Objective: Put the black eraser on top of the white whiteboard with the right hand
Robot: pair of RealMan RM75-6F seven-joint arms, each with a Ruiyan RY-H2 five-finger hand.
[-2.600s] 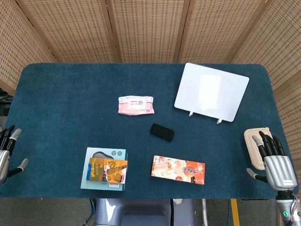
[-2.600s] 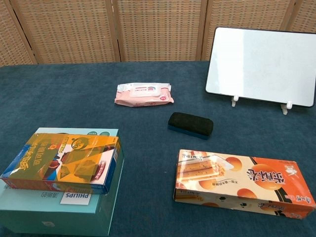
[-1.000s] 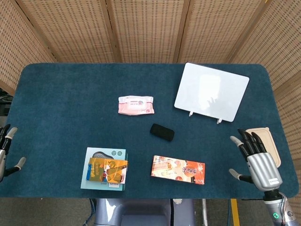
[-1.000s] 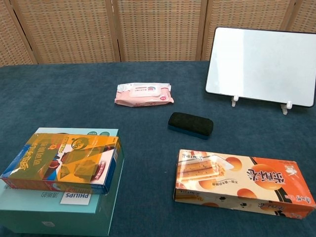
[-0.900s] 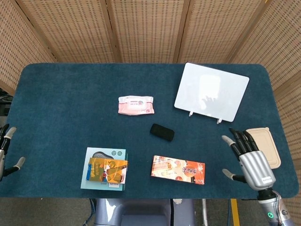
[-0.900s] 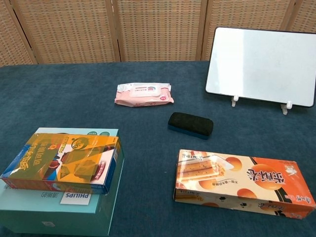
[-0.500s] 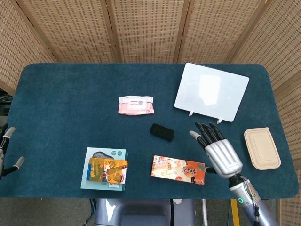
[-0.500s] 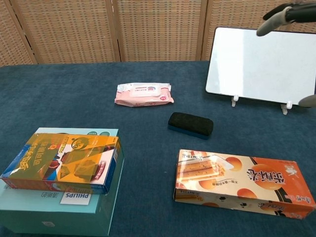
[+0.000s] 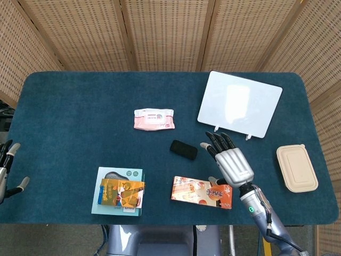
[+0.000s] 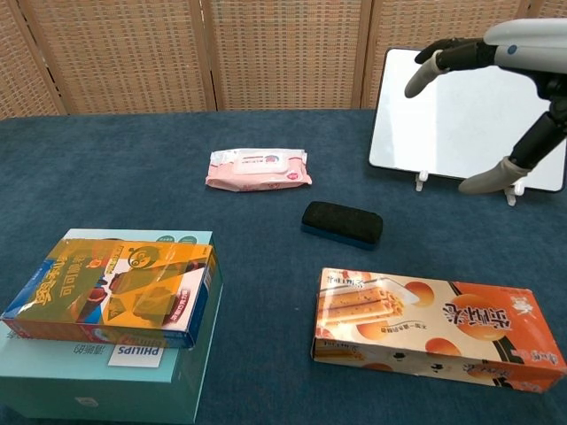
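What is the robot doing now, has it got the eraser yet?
Right hand open, above the table near the black eraser, not touching. Left hand open at table edge. Eraser lies on the cloth; whiteboard bare. Nothing between them.

Your blue-carpeted table point(image 9: 74, 106) carries a white whiteboard point(image 9: 240, 104), pink wipes pack point(image 9: 153, 118), black eraser point(image 9: 184, 150), orange biscuit box point(image 9: 201, 192), beige lidded container point(image 9: 297, 168) — and a teal box point(image 9: 104, 205) beneath a snack box point(image 9: 122, 192).

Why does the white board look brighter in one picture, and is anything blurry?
Head view: the white whiteboard shows a pale glare patch near its middle; everything looks sharp. Chest view: the board reads more evenly, light grey, and the right hand before it is sharp but cut off by the picture's right edge. The black eraser looks crisp, with a soft shadow.
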